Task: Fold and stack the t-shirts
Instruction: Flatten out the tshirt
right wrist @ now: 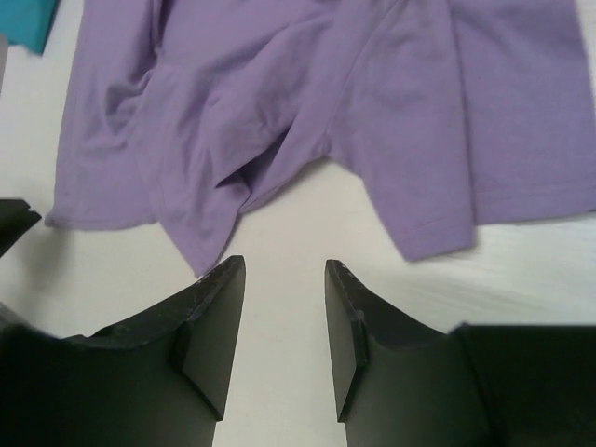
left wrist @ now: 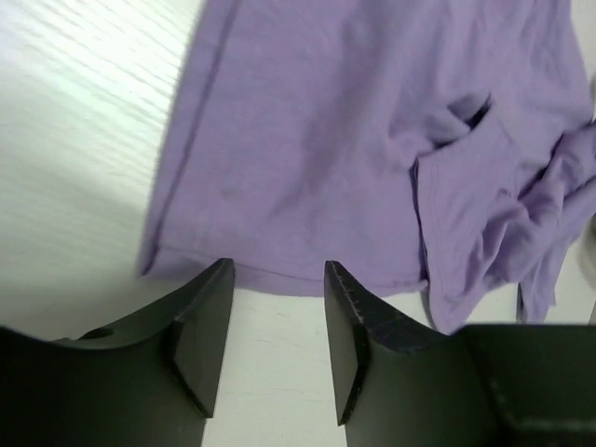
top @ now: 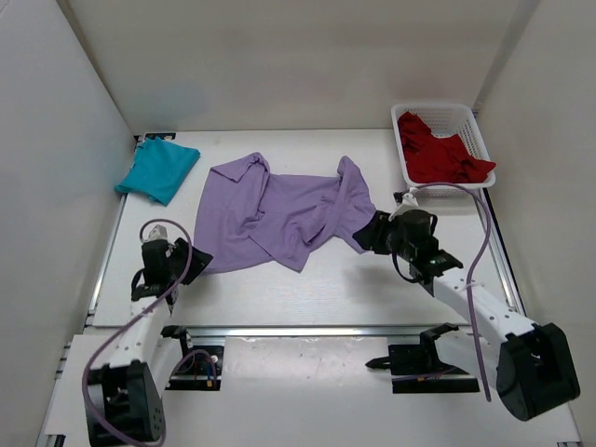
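Top view: white wood-grain table [top: 279,289], boxed in by plain white walls [top: 279,56] on three sides, metal rail [top: 307,329] along the near edge. Light purple soft-fabric t-shirt [top: 270,219] lies rumpled and spread mid-table, between the two pincers. Left pincer [top: 191,261] is at its near-left corner, right pincer [top: 368,233] at its right sleeve edge. Teal-blue t-shirt [top: 158,172] is folded far-left, well beyond the left pincer. Red t-shirt [top: 438,154] is bunched in a white plastic mesh basket [top: 480,140] far-right, beyond the right pincer. Left wrist view: left pincer [left wrist: 277,270] released, jaws apart, nothing between them. The purple t-shirt [left wrist: 326,140] hem is just ahead of the tips, with bare table [left wrist: 84,140] to the left. Right wrist view: right pincer [right wrist: 284,265] released, jaws apart over bare table [right wrist: 521,270]. The purple t-shirt [right wrist: 279,102] is just ahead, a fold corner beside one tip, and a teal-blue t-shirt [right wrist: 23,23] scrap shows top-left.
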`<state>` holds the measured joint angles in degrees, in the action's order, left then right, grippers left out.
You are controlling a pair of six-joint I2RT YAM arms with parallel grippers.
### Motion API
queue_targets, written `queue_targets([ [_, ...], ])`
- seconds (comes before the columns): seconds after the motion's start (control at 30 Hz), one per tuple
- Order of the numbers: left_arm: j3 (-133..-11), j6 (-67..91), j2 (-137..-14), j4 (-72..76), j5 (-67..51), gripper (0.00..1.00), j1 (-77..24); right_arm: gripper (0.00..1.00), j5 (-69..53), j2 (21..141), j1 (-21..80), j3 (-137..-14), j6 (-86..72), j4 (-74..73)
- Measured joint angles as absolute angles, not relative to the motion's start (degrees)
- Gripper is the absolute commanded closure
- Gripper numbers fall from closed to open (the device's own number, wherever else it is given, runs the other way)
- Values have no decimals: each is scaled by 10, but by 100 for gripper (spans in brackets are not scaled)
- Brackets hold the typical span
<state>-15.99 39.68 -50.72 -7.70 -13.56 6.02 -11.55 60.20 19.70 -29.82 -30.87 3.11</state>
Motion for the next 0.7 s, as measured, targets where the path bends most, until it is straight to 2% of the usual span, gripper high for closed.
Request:
queue_targets([
  [0.13,-131,407,-420,-99,-119,44,93,62,-112,556,223,-270,-309,32],
  [0.2,-119,415,-395,-103,-117,39,107,61,-115,546,229,-259,-310,36],
  [0.47,-69,474,-397,-89,-131,33,141,58,-131,537,232,-236,-311,41],
  [0.57,-62,497,-397,-78,-130,35,141,58,-139,525,232,-227,-313,54],
  [0.7,-59,536,-436,-35,-117,44,115,58,-152,523,232,-221,-313,65],
])
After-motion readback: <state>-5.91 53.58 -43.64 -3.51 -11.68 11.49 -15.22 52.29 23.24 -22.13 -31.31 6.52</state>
